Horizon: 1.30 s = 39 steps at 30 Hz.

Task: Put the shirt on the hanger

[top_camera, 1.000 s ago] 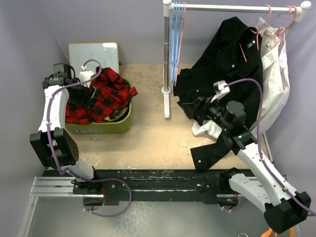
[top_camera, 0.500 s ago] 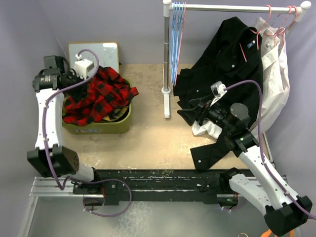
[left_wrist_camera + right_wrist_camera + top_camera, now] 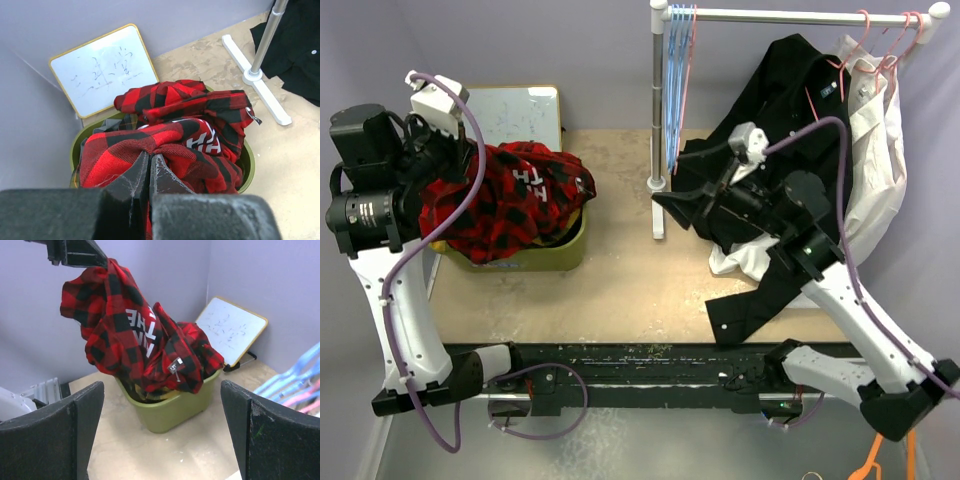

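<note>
The shirt [image 3: 520, 200] hangs half out of the bin [image 3: 535, 258], left gripper [image 3: 149, 159] clamped on it. A whiteboard [image 3: 510, 110] leans behind the bin. The right gripper [image 3: 161, 385] stands apart.

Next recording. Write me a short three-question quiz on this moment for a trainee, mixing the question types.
1. True or false: the left end effector is shut on the red-and-black checked flannel shirt.
2. Which container holds the shirt's lower folds?
3. Fill in: the right end effector stands ____, holding nothing.
Key: 1 true; 2 the olive-green plastic tub; 3 open.
</note>
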Motion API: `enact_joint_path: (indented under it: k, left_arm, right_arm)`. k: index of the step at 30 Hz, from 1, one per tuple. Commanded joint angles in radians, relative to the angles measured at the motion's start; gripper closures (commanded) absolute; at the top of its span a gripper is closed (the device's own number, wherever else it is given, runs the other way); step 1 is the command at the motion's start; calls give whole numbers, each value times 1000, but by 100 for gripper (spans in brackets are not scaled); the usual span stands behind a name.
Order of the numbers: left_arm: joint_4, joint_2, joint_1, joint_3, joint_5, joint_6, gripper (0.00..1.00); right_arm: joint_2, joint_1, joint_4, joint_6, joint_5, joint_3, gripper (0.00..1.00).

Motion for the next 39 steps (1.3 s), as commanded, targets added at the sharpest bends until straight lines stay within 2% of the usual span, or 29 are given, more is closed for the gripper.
enact_joint_path:
  k: [1, 7, 13, 17, 19, 23, 25, 29, 37, 38, 39]
  left_arm:
    - [12, 20, 3, 64, 57, -37, 100]
    - [-2, 2, 3, 78, 59, -30, 100]
    - [-45, -8, 3, 139, 107, -3, 100]
    - [-80, -26, 4, 168, 155, 36, 100]
    - [-86, -33, 3, 174, 148, 41, 100]
    - [-90, -39, 4, 192, 118, 54, 100]
    - [-89, -40, 3, 201, 94, 56, 100]
    - [-87, -34, 3, 221, 84, 53, 100]
    - [-115, -38, 4, 233, 159, 59, 100]
    - [-132, -38, 3, 237, 193, 73, 100]
    - [-154, -40, 4, 243, 231, 90, 100]
  right_arm:
    - [144, 69, 13, -117, 31, 82, 0]
    - [394, 163, -11, -207, -22, 228, 0]
    - [524, 273, 39, -288, -52, 321, 0]
    - [604, 291, 10, -339, 51, 388, 0]
    - [621, 291, 39, -327, 145, 384, 0]
    - [653, 285, 63, -329, 236, 392, 0]
    - [663, 283, 60, -334, 200, 398, 0]
    - [659, 284, 89, -339, -18, 374, 0]
    - [745, 288, -13, -369, -175, 440, 0]
    - [756, 288, -23, -372, -194, 448, 3]
    - [768, 288, -32, -372, -209, 460, 14]
